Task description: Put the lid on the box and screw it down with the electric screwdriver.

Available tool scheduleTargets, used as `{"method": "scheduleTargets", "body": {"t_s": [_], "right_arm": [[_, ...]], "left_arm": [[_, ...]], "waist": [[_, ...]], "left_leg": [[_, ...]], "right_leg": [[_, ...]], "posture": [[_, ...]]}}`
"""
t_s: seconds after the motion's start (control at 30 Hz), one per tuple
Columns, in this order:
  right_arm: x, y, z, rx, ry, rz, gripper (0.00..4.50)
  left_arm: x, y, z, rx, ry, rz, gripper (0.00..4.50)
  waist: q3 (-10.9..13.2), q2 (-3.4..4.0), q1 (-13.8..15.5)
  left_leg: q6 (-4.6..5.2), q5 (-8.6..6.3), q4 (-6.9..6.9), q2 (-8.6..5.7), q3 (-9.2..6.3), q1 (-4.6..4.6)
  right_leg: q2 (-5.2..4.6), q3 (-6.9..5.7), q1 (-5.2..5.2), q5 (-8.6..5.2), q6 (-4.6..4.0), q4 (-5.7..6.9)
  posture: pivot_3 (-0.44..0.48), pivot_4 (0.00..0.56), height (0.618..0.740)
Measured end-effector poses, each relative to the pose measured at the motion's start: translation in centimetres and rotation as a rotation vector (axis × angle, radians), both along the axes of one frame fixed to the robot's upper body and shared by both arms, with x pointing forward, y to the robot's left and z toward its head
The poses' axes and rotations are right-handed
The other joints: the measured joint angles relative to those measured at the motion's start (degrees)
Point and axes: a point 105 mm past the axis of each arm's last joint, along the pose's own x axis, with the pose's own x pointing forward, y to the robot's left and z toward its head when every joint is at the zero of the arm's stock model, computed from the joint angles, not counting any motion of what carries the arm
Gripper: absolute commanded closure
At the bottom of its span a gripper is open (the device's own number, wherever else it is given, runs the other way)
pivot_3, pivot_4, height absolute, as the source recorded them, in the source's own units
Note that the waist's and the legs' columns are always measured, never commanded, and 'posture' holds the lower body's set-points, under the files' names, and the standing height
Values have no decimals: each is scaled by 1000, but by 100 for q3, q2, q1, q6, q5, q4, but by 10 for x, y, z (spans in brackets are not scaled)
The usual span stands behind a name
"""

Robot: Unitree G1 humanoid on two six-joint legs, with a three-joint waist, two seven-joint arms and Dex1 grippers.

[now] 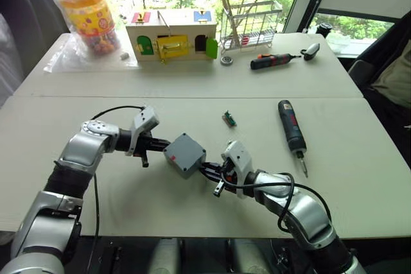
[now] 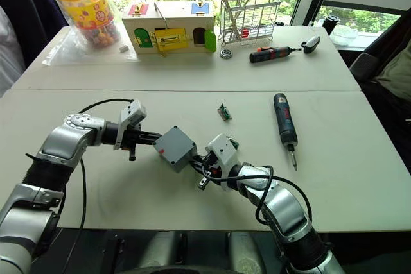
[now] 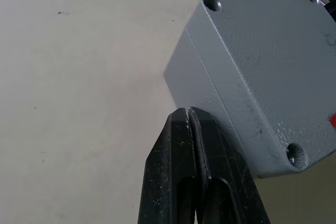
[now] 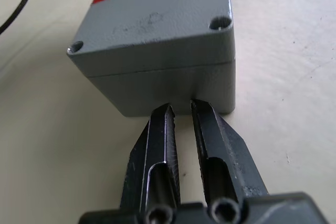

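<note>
The small grey plastic box (image 1: 184, 154) sits on the pale desk (image 1: 192, 81) with the flat grey plastic lid (image 4: 152, 17) already on top of it, a thin seam showing where the two meet. The left gripper (image 3: 190, 116) has its jaws pressed together, with the tips touching one side of the box. The right gripper (image 4: 181, 109) touches the opposite side, its jaws a little apart and holding nothing. The box looks hard, stiff and light, so it may slide or tip if pushed from just one side; pressing on two opposite walls should keep it still. Its skin looks a bit rough, not slippery. The thick dark blue-black electric screwdriver (image 1: 292, 126) lies well to the right of the box. It looks heavier and round, so it may roll; its fat middle is likely the best place to hold.
</note>
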Motion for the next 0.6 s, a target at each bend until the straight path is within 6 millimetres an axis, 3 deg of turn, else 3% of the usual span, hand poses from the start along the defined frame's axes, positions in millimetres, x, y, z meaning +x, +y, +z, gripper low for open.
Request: {"method": "scheduleTargets", "body": {"t_s": [0.27, 0.6], "right_arm": [[26, -20, 5, -31, -44, -85, 3954], [29, -28, 6, -37, -61, -103, 3954]], "left_arm": [[-16, -11, 0, -27, 17, -16, 4500], [-19, -20, -8, -40, 37, -25, 4500]], "waist": [[0, 0, 18], [0, 0, 6]], "left_leg": [[0, 0, 0, 0, 0, 0], [0, 0, 0, 0, 1, 0]], "right_leg": [[-3, 0, 2, 0, 0, 0], [-2, 1, 1, 0, 0, 0]], "posture": [[0, 150, 736], [0, 150, 736]]}}
